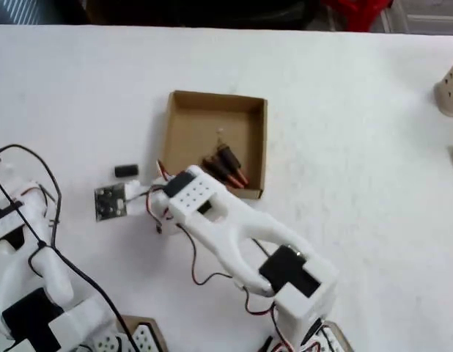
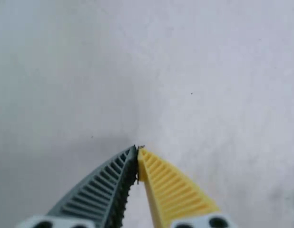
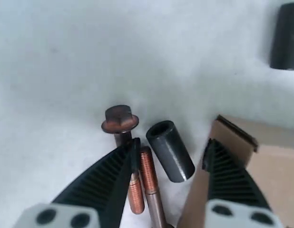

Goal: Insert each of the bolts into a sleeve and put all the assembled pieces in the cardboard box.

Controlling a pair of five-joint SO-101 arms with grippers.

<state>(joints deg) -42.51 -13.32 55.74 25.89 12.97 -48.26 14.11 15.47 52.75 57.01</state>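
Table: a white table (image 1: 344, 147) spans the high view.
Right arm: a white arm (image 1: 241, 238) runs from the lower right to the frame's centre.
Box: the open brown cardboard box (image 1: 204, 121) sits at centre; two assembled pieces (image 1: 226, 169), dark sleeves with copper ends, lie in its lower right corner.
Right gripper (image 3: 173, 142): spread wide, gripping nothing, by the box's corner.
Left gripper (image 2: 137, 151): grey and yellow fingers pressed tip to tip, nothing between, over bare table.
Sleeves: a short black cylindrical sleeve (image 3: 170, 151) lies between the right fingers; a second black sleeve (image 1: 126, 171) lies left of the box.
Bolts: a copper flange-headed bolt (image 3: 120, 121) lies partly under one right finger, a second copper shank (image 3: 151, 180) just beside it.
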